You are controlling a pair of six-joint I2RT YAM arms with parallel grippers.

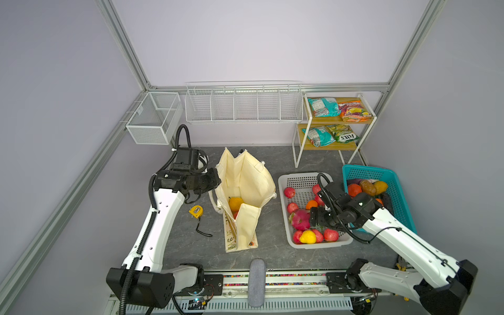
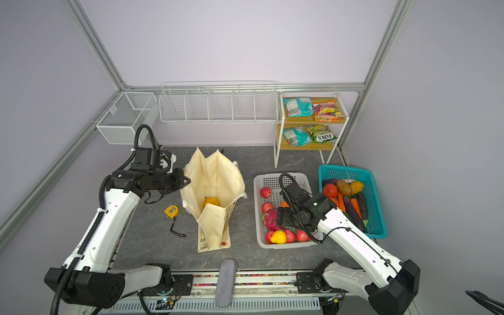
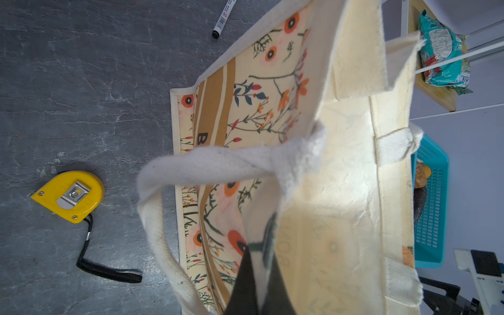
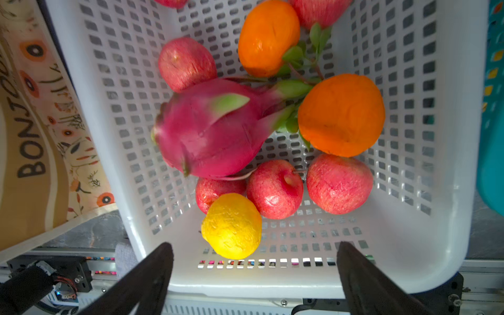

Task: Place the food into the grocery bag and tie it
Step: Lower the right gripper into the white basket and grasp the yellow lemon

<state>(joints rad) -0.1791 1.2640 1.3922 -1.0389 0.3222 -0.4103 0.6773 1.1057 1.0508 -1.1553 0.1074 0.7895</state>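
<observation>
Pinching the grocery bag (image 1: 245, 174) at its left rim, left end effector (image 1: 218, 182) is clamped tight on canvas. Bag stands upright on the worktop (image 1: 272, 245), orange fruit (image 1: 236, 203) inside. Right end effector (image 4: 253, 245) hovers over the food (image 4: 212, 128) in the white basket (image 4: 409, 109), jaws spread wide, empty.

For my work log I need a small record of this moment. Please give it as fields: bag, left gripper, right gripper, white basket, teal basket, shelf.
bag: upright, mouth open, an orange fruit inside
left gripper: shut on the bag's rim
right gripper: open, empty, above the white basket
white basket: dragon fruit, apples, oranges, a yellow fruit
teal basket: vegetables
shelf: four packets, two on each level
left to do: most food not yet in the bag
</observation>
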